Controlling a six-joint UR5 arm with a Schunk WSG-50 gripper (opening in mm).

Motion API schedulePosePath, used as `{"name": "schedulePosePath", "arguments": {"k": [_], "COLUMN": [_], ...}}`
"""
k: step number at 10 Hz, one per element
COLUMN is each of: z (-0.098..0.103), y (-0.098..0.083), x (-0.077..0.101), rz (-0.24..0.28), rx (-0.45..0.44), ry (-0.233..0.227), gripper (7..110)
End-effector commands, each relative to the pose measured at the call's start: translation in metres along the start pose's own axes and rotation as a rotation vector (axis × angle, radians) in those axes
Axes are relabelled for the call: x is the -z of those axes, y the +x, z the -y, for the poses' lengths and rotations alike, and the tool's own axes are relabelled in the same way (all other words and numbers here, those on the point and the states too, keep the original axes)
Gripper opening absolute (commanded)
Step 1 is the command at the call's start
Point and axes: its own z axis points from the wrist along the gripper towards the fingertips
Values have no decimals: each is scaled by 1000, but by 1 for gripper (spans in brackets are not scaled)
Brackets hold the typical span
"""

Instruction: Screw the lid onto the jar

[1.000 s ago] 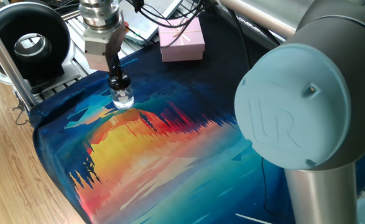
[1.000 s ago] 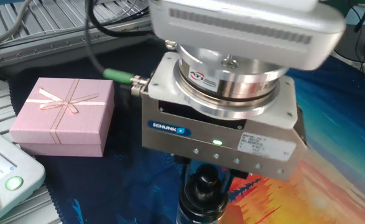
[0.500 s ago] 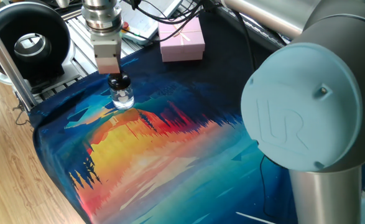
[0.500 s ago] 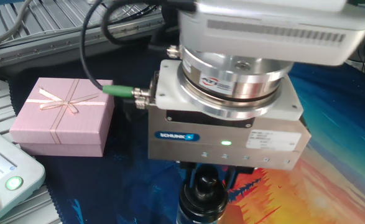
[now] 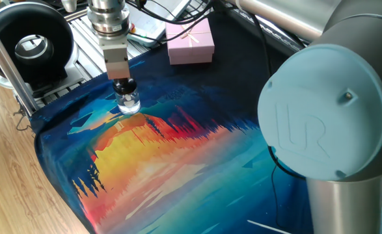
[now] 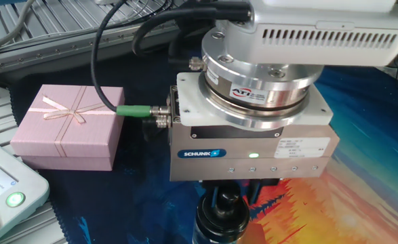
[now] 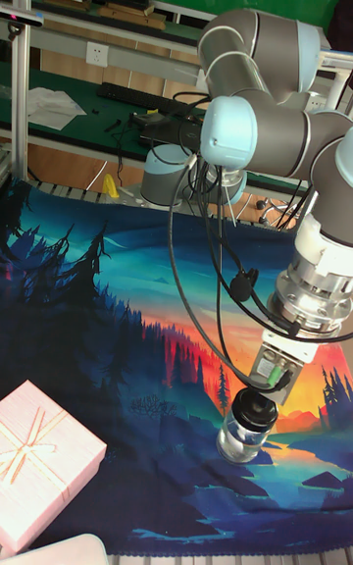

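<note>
The jar [image 5: 130, 104] is a tiny clear glass bottle standing upright on the painted cloth [image 5: 177, 162] near its far left corner. The black lid [image 5: 125, 87] sits on top of the jar's neck. My gripper [image 5: 124, 84] comes straight down over it and is shut on the lid. In the other fixed view the gripper body fills the frame, with the lid [image 6: 226, 206] just under it and the jar [image 6: 219, 232] cut off by the bottom edge. The tall fixed view shows the gripper [image 7: 262, 396], lid [image 7: 257, 413] and jar [image 7: 240, 442] in one slanting line, from the gripper at upper right to the jar at lower left.
A pink gift box [image 5: 191, 41] stands behind the jar on the cloth's far edge. A black round device [image 5: 28, 40] sits at the far left. The arm's large blue joint [image 5: 321, 127] blocks the right foreground. A panel with a green button [image 6: 12, 200] lies by the box.
The gripper has turned about its vertical axis while holding the lid; its green cable plug swung round in the other fixed view. The jar stayed in place.
</note>
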Motion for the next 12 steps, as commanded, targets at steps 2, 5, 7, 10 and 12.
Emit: {"name": "schedulePosePath", "arguments": {"k": [2,5,7,10,12], "z": [6,10,13,10,9], "y": [1,10,14,11,11], "x": [-4,-5,2,2,-2], "rz": [22,-2,-39,-35,-15], "rx": [14,-31,-73,-139,-164], "ry": [16,42,71,62,42], "gripper": [22,22,22,22,22]}}
